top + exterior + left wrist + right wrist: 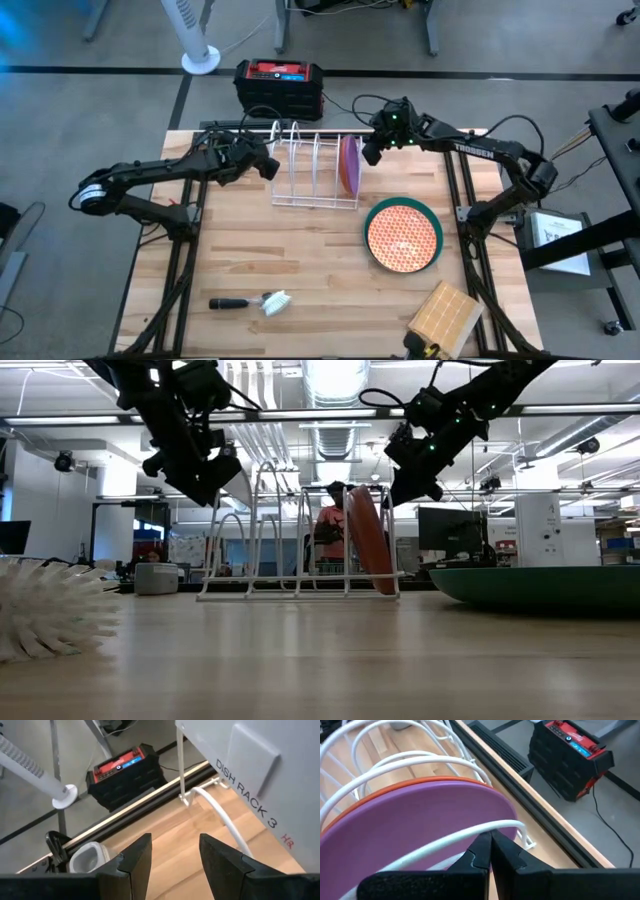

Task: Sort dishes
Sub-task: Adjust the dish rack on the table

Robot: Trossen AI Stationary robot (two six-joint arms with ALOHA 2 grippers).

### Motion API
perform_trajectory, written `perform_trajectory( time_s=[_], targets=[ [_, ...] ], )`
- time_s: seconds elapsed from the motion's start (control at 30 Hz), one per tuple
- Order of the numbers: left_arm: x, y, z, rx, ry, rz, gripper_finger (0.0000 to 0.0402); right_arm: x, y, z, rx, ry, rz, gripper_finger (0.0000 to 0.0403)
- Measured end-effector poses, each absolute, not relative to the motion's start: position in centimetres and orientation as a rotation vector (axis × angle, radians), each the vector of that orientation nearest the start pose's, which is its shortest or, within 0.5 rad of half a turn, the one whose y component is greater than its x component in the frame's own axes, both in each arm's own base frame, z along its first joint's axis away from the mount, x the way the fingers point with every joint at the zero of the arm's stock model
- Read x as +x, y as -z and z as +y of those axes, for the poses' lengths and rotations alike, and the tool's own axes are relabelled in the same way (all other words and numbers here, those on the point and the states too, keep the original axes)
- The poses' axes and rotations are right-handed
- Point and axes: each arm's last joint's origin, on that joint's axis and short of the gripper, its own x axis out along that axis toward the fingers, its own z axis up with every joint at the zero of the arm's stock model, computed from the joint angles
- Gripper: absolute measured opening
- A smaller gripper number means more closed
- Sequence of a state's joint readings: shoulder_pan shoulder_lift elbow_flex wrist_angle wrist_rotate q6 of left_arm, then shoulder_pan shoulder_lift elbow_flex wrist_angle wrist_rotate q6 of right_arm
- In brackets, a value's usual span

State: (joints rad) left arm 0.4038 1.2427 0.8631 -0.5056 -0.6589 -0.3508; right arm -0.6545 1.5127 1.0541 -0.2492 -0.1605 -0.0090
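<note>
Nearest the front edge of the pale butcher-block table (300,250) lie a black-handled dish brush (250,302) with white bristles and a square slatted wooden block (444,317). Farther in, on the right, sits the teal-green plate (403,236), a round glazed dish whose centre shows a speckled orange-brown pattern, perhaps a smaller plate nested inside; I cannot tell. Behind it stands the white wire rack (313,172), thin looped rods, with the purple plate (420,830) and the orange plate (366,540) upright on edge in its right-hand slots, touching. The right gripper (491,851) hovers just above the purple rim, fingers pressed together and empty. The left gripper (175,855) hangs by the rack's left end, fingers parted, empty. Beyond the table's edge, on grey floor, are a red-topped black case (279,86) and a white fan base (199,60).
</note>
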Motion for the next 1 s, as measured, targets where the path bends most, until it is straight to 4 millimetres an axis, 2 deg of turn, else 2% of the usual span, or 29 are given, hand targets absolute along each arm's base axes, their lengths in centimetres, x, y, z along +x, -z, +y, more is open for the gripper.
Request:
perform_trajectory(
  time_s=[0.3, 0.7, 1.0],
  targets=[
    [21.6, -24.9, 10.5, -0.231, -1.087, 0.749, 0.0155, 26.4, -24.7, -19.5, 0.288, 0.437, 0.668, 0.0],
    [21.9, -27.0, 8.9, -0.24, -1.055, 0.78, 0.0155, 27.0, -25.2, -18.0, 0.293, 0.329, 0.662, 0.0],
    [21.6, -28.5, 7.1, -0.235, -1.082, 0.804, 0.0155, 26.9, -24.9, -17.5, 0.312, 0.341, 0.704, 0.0]
  ],
)
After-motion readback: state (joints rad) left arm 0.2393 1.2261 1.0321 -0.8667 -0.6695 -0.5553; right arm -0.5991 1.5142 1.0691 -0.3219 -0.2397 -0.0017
